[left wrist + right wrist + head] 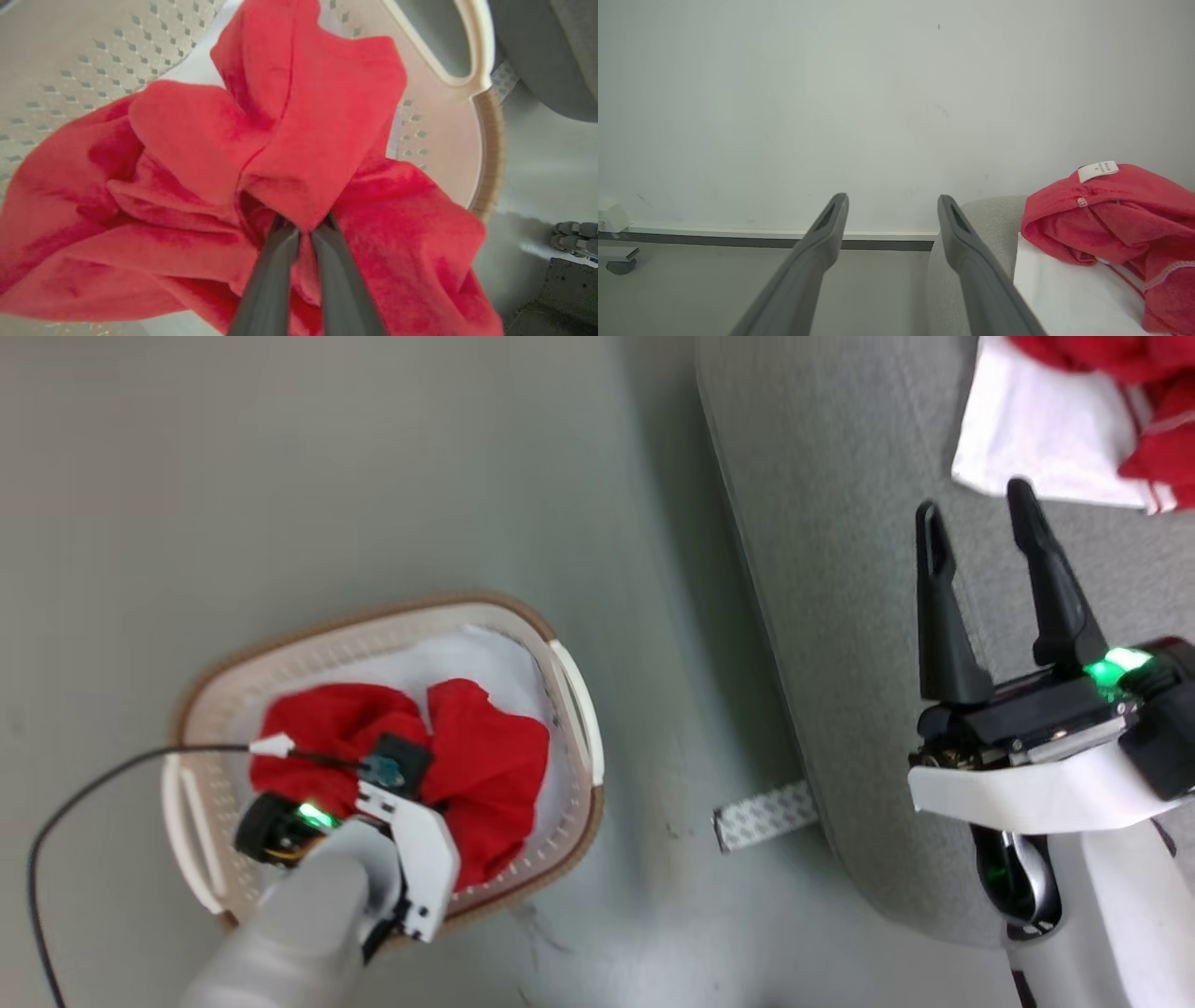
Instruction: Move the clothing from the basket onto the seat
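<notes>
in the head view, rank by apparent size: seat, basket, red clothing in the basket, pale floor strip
1. seat, though cut off by the frame
2. basket
3. red clothing in the basket
4. pale floor strip

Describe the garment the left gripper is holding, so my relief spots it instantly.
Left of the grey seat, an oval cream basket stands on the floor. Crumpled inside lies the red clothing, pinched in the left gripper. Unlike the red-and-white garment on the seat, with its white label, it looks plain red.
</notes>
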